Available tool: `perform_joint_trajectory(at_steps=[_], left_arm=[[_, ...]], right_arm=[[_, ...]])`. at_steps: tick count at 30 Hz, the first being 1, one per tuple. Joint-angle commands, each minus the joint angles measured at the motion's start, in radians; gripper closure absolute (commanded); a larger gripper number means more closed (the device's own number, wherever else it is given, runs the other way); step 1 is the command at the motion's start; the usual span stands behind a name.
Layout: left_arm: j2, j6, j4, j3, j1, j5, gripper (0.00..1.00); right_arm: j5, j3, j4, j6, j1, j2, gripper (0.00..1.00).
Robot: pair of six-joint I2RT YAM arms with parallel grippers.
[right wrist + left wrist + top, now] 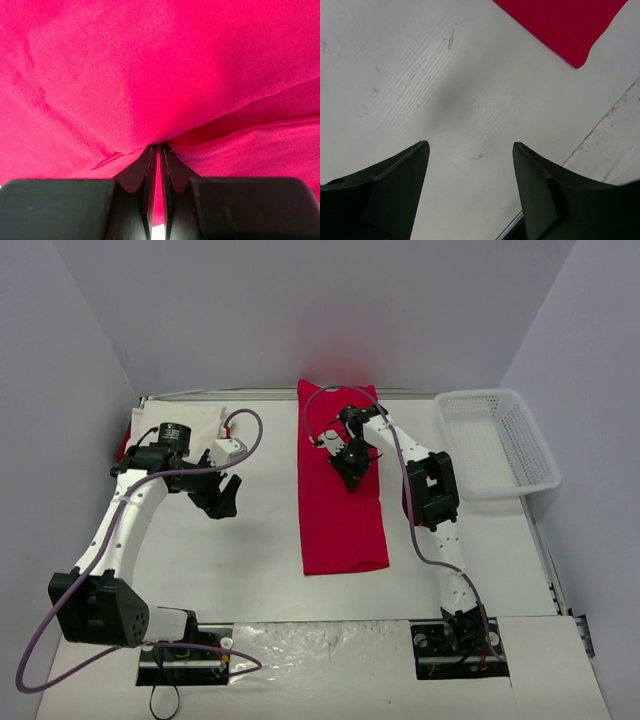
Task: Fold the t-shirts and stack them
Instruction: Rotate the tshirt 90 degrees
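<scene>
**While the right gripper point(159, 148) bites into the red t-shirt point(150, 70), the left gripper point(470, 146) hangs wide open**

As the right wrist view has it, the two black fingers point(148, 172) are pressed almost together. A fold of red cloth is pinched right between their tips, so that is a firm grip on the shirt. Red fills everything beyond the fingers. From above, this gripper sits on the far half of the red t-shirt, tipped down into the cloth.

The shirt itself lies in the middle of the table point(250, 560) as a long narrow strip. It runs from the far edge toward the arms, with its near end squared off and its far end a little bunched around the gripper.

Over to the other side now: the left gripper is spread wide, with nothing between its fingers point(400, 190) and bare table under them. Its wrist camera catches just a corner of the red shirt at the top right. From above, it hangs over the table, left of the red strip and well apart from it.

Further out, in the far left corner, a white t-shirt point(195, 425) lies rumpled behind the left arm's wrist. A sliver of red cloth point(124, 447) shows at its left edge, and I cannot tell what that belongs to. At the far right, a white lattice basket point(478, 393) sits at the table's edge, apart from the red shirt.
</scene>
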Motion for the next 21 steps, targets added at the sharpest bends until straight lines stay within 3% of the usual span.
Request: perform_joint_trajectory(at_steps=[1, 8, 13, 18, 20, 21], left_arm=[[0.042, 0.029, -0.043, 0.062, -0.025, -0.015, 0.34], [0.057, 0.011, -0.002, 0.066, -0.123, -0.116, 0.33], [0.015, 0.014, -0.003, 0.040, -0.140, -0.110, 0.30], [-0.038, 0.020, 0.004, 0.026, -0.139, -0.091, 0.27], [-0.067, -0.001, 0.029, 0.024, -0.140, -0.125, 0.26], [-0.076, -0.003, 0.030, 0.024, -0.140, -0.124, 0.26]], right_arm=[[0.078, 0.073, 0.023, -0.058, -0.006, 0.111, 0.95], [0.089, 0.166, 0.020, -0.059, -0.011, 0.164, 0.94], [0.056, 0.076, 0.014, -0.077, -0.014, 0.017, 0.87], [0.027, -0.053, 0.006, -0.070, -0.014, -0.203, 0.67], [0.046, -0.127, 0.006, -0.064, -0.017, -0.321, 0.50], [0.056, -0.159, 0.009, -0.064, -0.020, -0.357, 0.50]])
